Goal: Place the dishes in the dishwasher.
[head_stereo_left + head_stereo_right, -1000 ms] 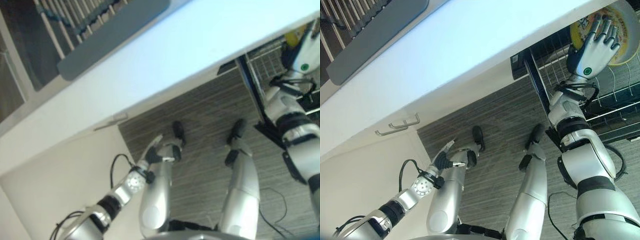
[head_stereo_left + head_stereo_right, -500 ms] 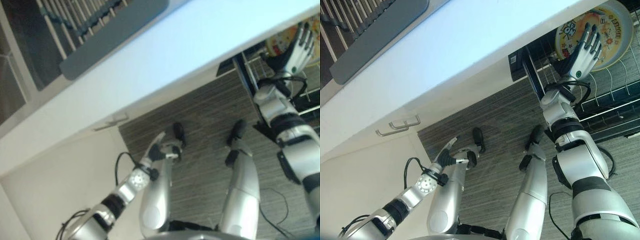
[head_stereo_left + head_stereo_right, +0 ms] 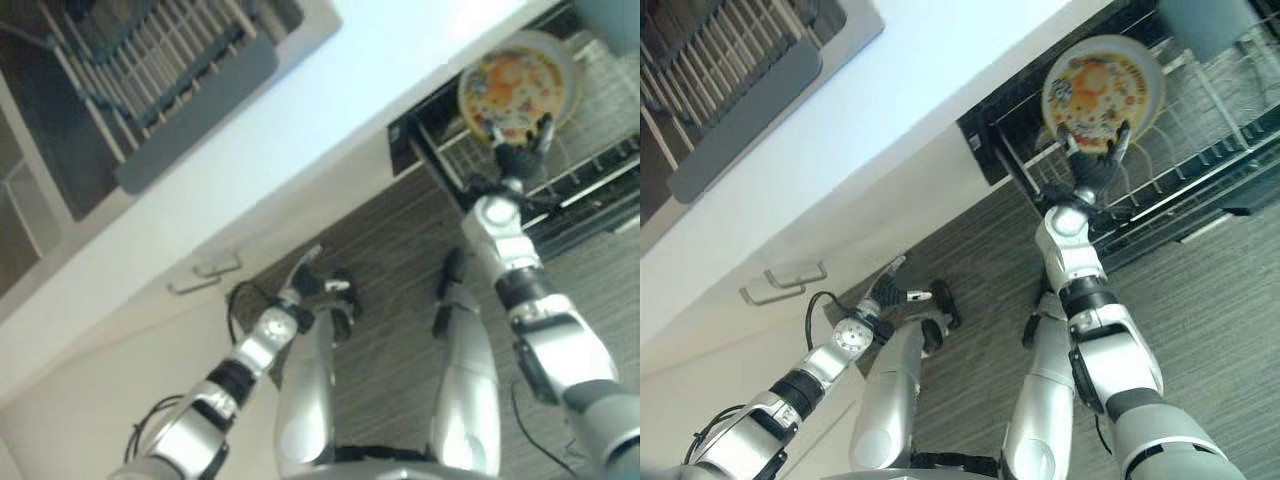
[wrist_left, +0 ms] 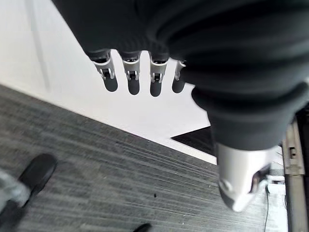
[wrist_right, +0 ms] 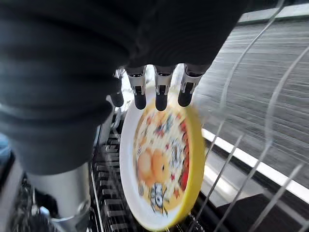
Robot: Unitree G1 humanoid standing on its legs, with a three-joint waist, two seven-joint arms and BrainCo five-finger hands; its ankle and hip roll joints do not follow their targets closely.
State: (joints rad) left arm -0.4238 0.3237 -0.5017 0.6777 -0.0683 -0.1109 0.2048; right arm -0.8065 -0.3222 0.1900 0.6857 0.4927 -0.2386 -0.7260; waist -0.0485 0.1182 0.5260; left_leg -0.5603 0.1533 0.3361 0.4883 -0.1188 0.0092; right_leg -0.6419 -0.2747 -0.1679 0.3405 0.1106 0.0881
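A yellow-rimmed plate (image 3: 1102, 80) with a cartoon print stands on edge among the wire tines of the pulled-out dishwasher rack (image 3: 1200, 150). My right hand (image 3: 1090, 168) reaches up to the plate's near rim, open, with its fingers (image 5: 161, 96) spread and straight over the edge of the plate (image 5: 159, 159). I cannot tell whether they touch it. My left hand (image 3: 305, 285) hangs low by the white cupboard front, open and holding nothing, its fingers (image 4: 130, 77) straight.
A white counter (image 3: 300, 130) runs across the view, with a dish rack (image 3: 150, 70) in the sink at its far left. A grey-blue container (image 3: 1205, 25) sits in the dishwasher rack beyond the plate. A cupboard handle (image 3: 780, 285) shows below the counter.
The camera has swung, bringing more of the dishwasher rack into view. My right hand has slid from the plate's face down to its near rim. The left hand stays low.
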